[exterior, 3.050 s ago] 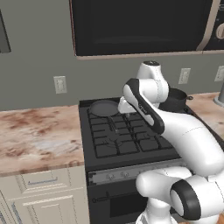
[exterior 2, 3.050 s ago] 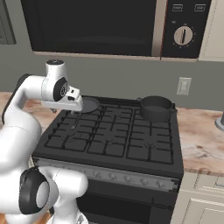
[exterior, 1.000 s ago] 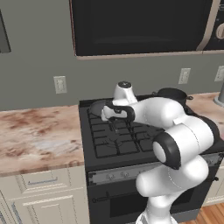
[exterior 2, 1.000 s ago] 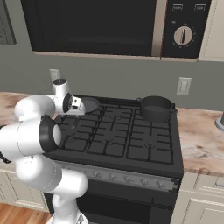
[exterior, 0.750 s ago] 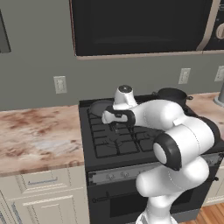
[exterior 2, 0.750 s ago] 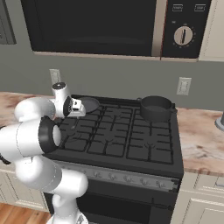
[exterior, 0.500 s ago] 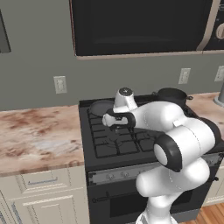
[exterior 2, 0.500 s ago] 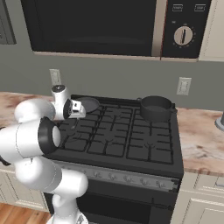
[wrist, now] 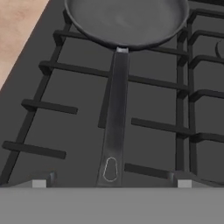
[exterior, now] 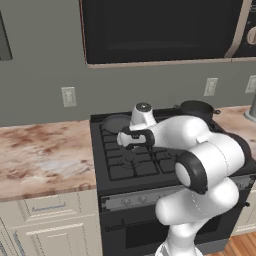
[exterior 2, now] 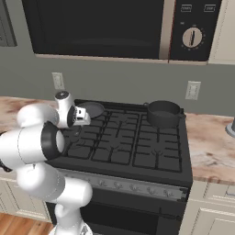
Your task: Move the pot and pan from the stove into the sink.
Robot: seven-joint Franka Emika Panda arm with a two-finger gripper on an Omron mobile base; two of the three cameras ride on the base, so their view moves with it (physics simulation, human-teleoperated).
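The black frying pan [exterior: 116,122] [exterior 2: 92,109] [wrist: 127,19] rests on the back left grates of the stove [exterior: 131,165] [exterior 2: 124,147]. Its long handle [wrist: 116,118] runs from the pan toward my hand. My gripper [wrist: 111,183] [exterior: 131,150] [exterior 2: 84,120] hangs just above the end of that handle, open, one fingertip [wrist: 39,183] on each side and nothing held. On the back right burner stands the dark grey pot [exterior: 196,110] [exterior 2: 163,113], untouched. The sink is out of view.
A black microwave [exterior: 160,30] [exterior 2: 105,27] hangs above the stove. Speckled counter [exterior: 40,155] lies to the left, more counter [exterior 2: 211,142] to the right. A grey object [exterior: 251,107] stands at the far right edge.
The hand has sunk lower over the pan's handle and drifted slightly toward the front of the stove. Pot and pan have not moved.
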